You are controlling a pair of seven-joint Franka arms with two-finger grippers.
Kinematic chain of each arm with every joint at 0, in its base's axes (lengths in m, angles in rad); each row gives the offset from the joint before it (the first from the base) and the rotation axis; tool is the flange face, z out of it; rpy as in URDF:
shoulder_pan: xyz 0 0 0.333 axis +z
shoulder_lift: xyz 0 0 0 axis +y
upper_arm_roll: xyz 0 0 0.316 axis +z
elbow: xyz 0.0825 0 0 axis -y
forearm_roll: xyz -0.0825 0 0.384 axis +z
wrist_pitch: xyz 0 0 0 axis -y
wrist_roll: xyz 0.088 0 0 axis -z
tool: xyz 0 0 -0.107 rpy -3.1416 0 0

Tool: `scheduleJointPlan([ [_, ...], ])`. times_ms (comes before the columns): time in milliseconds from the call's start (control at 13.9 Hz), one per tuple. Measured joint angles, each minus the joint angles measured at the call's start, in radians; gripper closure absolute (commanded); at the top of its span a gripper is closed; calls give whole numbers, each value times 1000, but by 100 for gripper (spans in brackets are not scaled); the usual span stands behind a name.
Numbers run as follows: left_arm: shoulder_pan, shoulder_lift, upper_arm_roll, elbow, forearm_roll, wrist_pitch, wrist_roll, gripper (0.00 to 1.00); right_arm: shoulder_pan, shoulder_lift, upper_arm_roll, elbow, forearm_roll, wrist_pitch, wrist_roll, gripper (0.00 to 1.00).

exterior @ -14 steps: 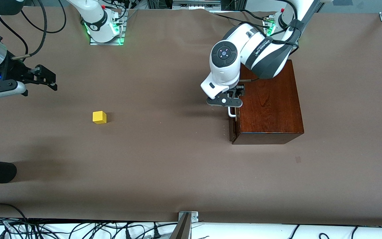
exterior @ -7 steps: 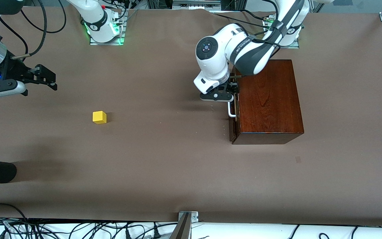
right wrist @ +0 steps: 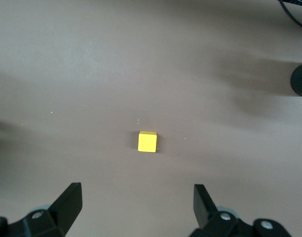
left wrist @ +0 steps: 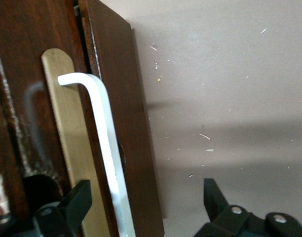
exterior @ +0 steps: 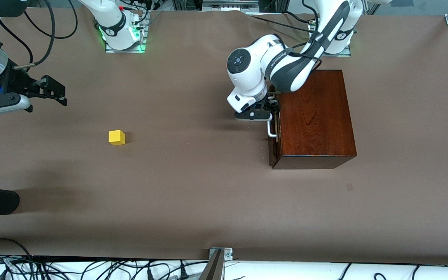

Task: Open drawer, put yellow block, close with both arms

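Yellow and small, the yellow block (exterior: 116,137) sits alone on the brown table (exterior: 193,202) in the middle-left of the front view, well apart from the box, its faces turned only slightly off the frame's edges; being a cube, it shows no long axis. In the right wrist view the same block (right wrist: 147,141) lies centred on the bare table ahead of the two spread black fingers (right wrist: 69,202). Farther up in the front view, at right of centre, stands the dark reddish-brown wooden box (exterior: 314,116), its long axis running up and down the frame. The drawer (exterior: 272,144) faces the right arm's end of the table, its dark front barely proud of the box, and its white U-shaped handle (exterior: 271,129) runs along that front, up and down the frame. The left gripper (exterior: 267,113) is at the upper end of the handle; the left wrist view shows the handle (left wrist: 107,163) passing between its spread fingers (left wrist: 72,205), which are released and not pressing on it. The right gripper (exterior: 55,92) waits in the air at the upper-left edge of the frame, fingers apart and holding nothing. Compared with a second ago, the left gripper has moved down toward the handle, while the block, the box and the right gripper have not shifted.
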Motion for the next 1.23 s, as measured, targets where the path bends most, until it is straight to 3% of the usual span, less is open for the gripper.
scheduleJointPlan([
  [1226, -19, 44, 0, -1, 22, 56, -70, 0, 3, -3, 13, 0, 0, -12, 0, 0],
])
